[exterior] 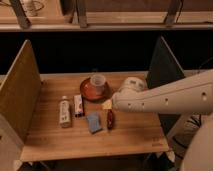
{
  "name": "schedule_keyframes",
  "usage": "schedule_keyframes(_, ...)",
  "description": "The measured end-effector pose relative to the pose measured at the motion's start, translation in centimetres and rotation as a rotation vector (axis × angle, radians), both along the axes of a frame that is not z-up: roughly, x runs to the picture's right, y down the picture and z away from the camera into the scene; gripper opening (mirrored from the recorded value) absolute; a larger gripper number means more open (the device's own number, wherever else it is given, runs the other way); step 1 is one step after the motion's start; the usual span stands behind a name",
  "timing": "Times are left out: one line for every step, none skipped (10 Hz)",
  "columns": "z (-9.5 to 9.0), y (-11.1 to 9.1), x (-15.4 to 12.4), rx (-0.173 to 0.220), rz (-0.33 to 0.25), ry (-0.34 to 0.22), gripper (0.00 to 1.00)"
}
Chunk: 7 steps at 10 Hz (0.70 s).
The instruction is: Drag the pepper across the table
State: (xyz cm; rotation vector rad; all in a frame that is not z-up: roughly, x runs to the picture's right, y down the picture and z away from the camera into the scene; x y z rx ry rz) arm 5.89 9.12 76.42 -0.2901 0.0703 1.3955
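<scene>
The pepper (110,119) is small, dark red and glossy. It lies near the middle of the light wooden table (55,136), to the right of a blue object. My white arm reaches in from the right, and my gripper (107,105) is at its left end. The gripper hangs just above and behind the pepper, close to it. The arm's bulky wrist hides most of the gripper. I cannot tell whether it touches the pepper.
A red-brown bowl (90,91) with a pale cup (97,80) in it stands behind the gripper. A red-and-white box (78,105), a white bottle (64,111) and a blue object (93,122) lie left of the pepper. Upright panels stand on the left (20,95) and the right (160,65).
</scene>
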Motion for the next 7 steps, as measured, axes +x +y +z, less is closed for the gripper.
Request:
schedule_keyframes(1.7,1.2,-0.5,-0.032,0.003,-0.008,0.80)
schedule_keyframes(2.9,2.1,-0.8,-0.058,0.008,-0.012,0.80)
schedule_keyframes(4.4,3.4,-0.9,-0.094,0.015,-0.010,0.80)
schedule_keyframes(6.0,4.8,-1.0,-0.134,0.025,-0.004,0.80)
schedule_keyframes(7.2,5.8,-1.0,-0.163,0.032,0.004,0.80)
schedule_keyframes(8.0,6.3,-0.9,-0.181,0.033,0.012,0.80)
schedule_keyframes(8.7,6.7,-0.9,-0.199,0.034,0.020,0.80)
